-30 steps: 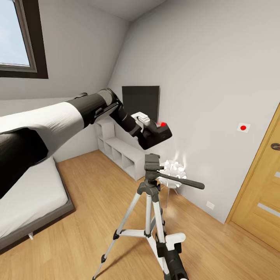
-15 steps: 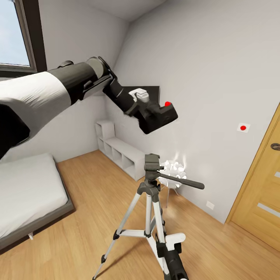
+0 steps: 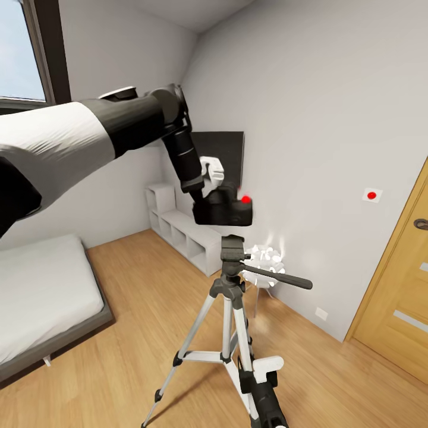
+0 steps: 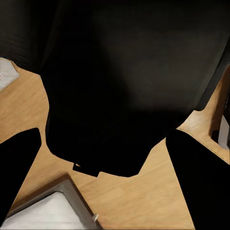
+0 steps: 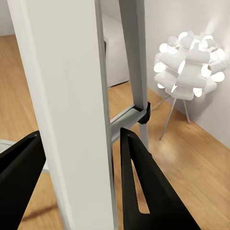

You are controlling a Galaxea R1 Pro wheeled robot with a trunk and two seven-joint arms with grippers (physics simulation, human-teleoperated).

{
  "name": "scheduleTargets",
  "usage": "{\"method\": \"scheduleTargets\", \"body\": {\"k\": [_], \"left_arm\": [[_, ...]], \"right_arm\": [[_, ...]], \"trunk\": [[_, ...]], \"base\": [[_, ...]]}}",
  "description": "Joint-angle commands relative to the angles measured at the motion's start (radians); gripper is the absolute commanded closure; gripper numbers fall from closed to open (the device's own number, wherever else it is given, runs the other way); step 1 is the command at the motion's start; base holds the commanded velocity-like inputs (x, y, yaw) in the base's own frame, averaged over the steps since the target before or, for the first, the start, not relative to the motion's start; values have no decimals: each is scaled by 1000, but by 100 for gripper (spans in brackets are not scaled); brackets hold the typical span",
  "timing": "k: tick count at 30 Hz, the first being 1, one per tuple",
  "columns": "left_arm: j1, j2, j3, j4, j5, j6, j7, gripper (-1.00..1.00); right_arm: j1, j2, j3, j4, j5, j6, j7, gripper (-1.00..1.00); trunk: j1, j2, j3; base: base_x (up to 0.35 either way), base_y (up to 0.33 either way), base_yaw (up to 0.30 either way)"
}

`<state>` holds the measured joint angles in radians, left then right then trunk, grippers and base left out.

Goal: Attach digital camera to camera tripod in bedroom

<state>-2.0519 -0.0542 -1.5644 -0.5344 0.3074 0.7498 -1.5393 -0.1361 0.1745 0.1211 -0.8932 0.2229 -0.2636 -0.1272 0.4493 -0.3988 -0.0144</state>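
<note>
My left gripper (image 3: 209, 199) is shut on the digital camera (image 3: 226, 209), a black chunky body with a red button on top. I hold it level, just above the black pan head (image 3: 232, 245) of the camera tripod (image 3: 229, 321), with a thin gap between them. In the left wrist view the camera (image 4: 124, 72) sits dark between my gripper (image 4: 103, 136) fingers. Low down, my right gripper (image 3: 246, 362) clasps a silver tripod leg (image 5: 72, 120), and its fingers (image 5: 143, 182) press on both sides of the leg.
A white ball-shaped lamp (image 3: 266, 261) glows behind the tripod by the wall. The tripod's long handle (image 3: 279, 277) juts right. A low grey bed (image 3: 41, 297) lies left, and a white shelf (image 3: 178, 232) and dark TV (image 3: 223, 154) stand behind. The wooden door (image 3: 404, 285) is at right.
My left arm swung the camera up, then brought it down and levelled it right over the tripod head. The right arm and the tripod stayed put.
</note>
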Motion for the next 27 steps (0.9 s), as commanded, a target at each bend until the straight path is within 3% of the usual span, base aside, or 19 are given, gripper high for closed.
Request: {"method": "scheduleTargets", "body": {"k": [1, 8, 16, 27], "left_arm": [[-2, -4, -5, 2, -10, 13, -8, 100], [-2, -8, 3, 16, -33, 26, -17, 100], [-2, -5, 128, 66, -35, 27, -32, 100], [-2, -5, 144, 19, -37, 25, -32, 100]], "right_arm": [[0, 0, 2, 25, 6, -1, -9, 100], [0, 0, 2, 25, 6, -1, -9, 100], [0, 0, 2, 26, 6, -1, -9, 100], [0, 0, 2, 31, 6, 0, -9, 100]], "trunk": [[1, -1, -2], [1, -1, -2], [1, -1, -2], [1, -1, -2]], "base": [[0, 0, 0], [0, 0, 0], [0, 0, 0], [0, 0, 0]]}}
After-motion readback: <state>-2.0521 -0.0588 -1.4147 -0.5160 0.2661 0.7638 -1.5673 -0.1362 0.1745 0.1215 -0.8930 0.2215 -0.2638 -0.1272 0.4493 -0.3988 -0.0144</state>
